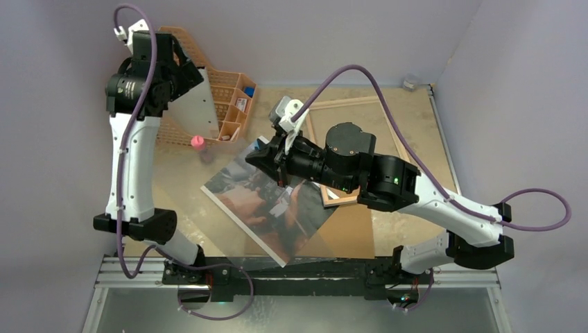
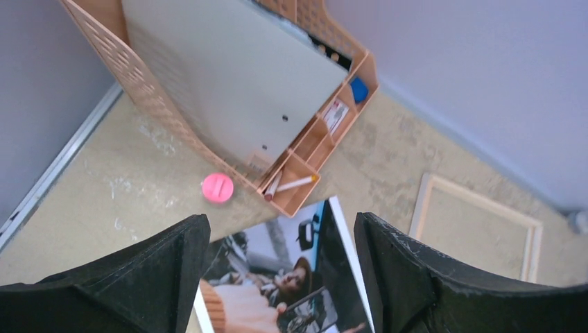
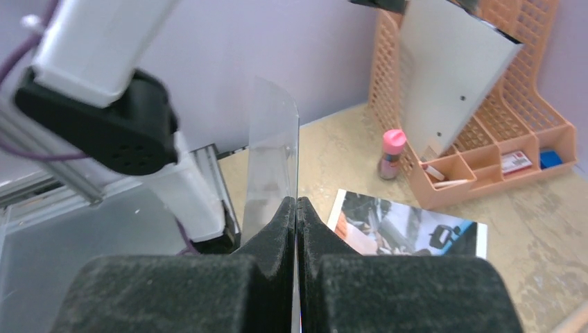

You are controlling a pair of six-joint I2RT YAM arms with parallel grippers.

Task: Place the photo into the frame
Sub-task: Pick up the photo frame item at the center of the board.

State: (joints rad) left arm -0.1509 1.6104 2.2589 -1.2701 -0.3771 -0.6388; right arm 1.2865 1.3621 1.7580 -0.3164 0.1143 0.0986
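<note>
The photo point(image 1: 253, 205) lies face up on the table, dark with orange-tan arms, and it also shows in the left wrist view point(image 2: 291, 277) and the right wrist view point(image 3: 409, 229). The frame point(image 1: 347, 103), with its light wood rim, lies behind it at the back right, partly under my right arm. My right gripper point(image 3: 297, 201) is shut on the edge of a thin clear pane point(image 3: 274, 139), held tilted above the photo. My left gripper point(image 2: 281, 220) hangs open high over the back left of the table, with nothing between its fingers.
A peach lattice organiser point(image 1: 232, 97) stands at the back left, holding a pale board point(image 1: 195, 104) and small items. A pink-capped bottle point(image 1: 198, 143) stands in front of it. A brown fibreboard sheet point(image 1: 353, 225) lies by the photo. Walls close in behind and on both sides.
</note>
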